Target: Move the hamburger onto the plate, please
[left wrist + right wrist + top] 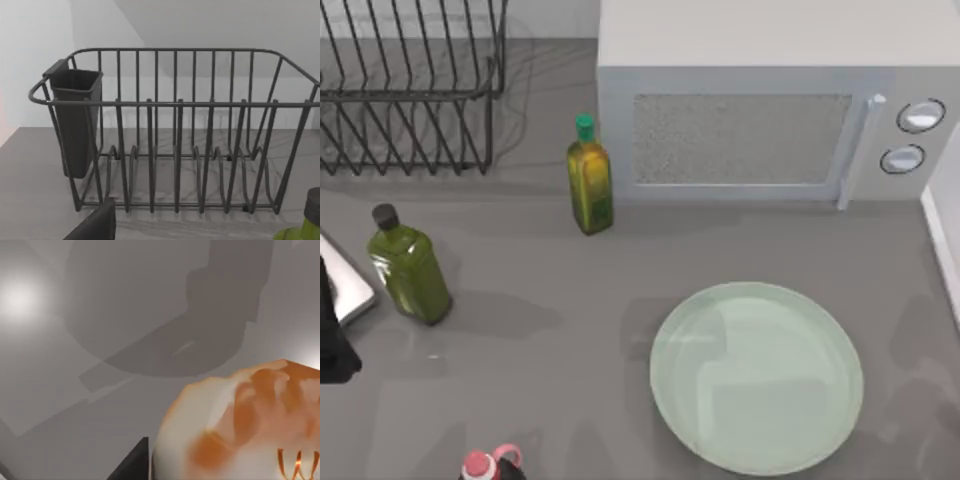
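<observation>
While it sits close before the right wrist camera, the hamburger reads like this:
Hamburger: a pale tan-pink lump with orange patches, above grey surface; a dark finger edge shows just beside it.
Right gripper: whether its fingers clamp the hamburger cannot be told.
Plate: pale mint-green, bare, on the table's right half, in front of the microwave.
Bottles: a slim one with a green cap stands by the microwave's left corner; a squat one with a black cap stands near the left edge; a pink-topped one sits at the near edge.
Dish rack: dark wire, at the far left, with a grey cup hung on it.
Left arm: at the left edge; its fingers cannot be judged.
</observation>
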`<state>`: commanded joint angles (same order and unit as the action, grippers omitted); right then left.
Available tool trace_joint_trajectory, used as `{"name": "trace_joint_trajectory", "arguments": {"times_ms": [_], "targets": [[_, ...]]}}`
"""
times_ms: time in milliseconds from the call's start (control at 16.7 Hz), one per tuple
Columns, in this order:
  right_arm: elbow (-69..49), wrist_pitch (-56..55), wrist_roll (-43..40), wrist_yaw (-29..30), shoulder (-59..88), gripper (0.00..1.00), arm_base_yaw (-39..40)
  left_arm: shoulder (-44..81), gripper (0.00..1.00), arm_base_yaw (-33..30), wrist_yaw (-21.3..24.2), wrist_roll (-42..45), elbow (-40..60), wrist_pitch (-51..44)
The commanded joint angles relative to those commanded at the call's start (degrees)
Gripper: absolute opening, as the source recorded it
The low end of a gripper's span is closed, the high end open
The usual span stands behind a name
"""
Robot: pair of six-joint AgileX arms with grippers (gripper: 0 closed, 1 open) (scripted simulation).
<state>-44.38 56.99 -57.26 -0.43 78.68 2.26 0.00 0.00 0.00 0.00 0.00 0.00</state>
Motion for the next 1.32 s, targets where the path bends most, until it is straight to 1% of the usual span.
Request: {"name": "trace_joint_trajectory", "arguments": {"times_ms": [120, 240, 600, 780, 900, 1020, 1140, 1320], "targets": [[-3.5, 5.7, -0.1, 0.0, -2.2, 0.00, 0.0, 0.0, 1.00, 0.0, 0.0, 0.0, 0.0, 0.0], [-5.9, 9.0, 0.1, 0.0, -4.1, 0.00, 0.0, 0.0, 1.00, 0.0, 0.0, 0.0, 0.0, 0.0], [-6.5, 9.7, 0.3, 0.0, -4.5, 0.00, 0.1, 0.0, 1.00, 0.0, 0.0, 0.0, 0.0, 0.0], [-8.3, 9.9, 3.8, 0.1, -2.5, 0.00, 1.9, 0.0, 1.00, 0.0, 0.0, 0.0, 0.0, 0.0], [-10.7, 10.0, 8.9, 0.1, 0.0, 0.00, 4.4, 0.0, 1.00, 0.0, 0.0, 0.0, 0.0, 0.0], [-13.7, 10.2, 16.1, 0.2, 3.3, 0.00, 7.6, 0.0, 1.00, 0.0, 0.0, 0.0, 0.0, 0.0], [-16.7, 10.2, 25.1, 0.3, 7.0, 0.00, 11.3, 0.0, 1.00, 0.0, 0.0, 0.0, 0.0, 0.0], [-21.5, 10.2, 41.9, 0.3, 13.1, 0.00, 17.6, 0.0, 1.00, 0.0, 0.0, 0.0, 0.0, 0.0]]}}
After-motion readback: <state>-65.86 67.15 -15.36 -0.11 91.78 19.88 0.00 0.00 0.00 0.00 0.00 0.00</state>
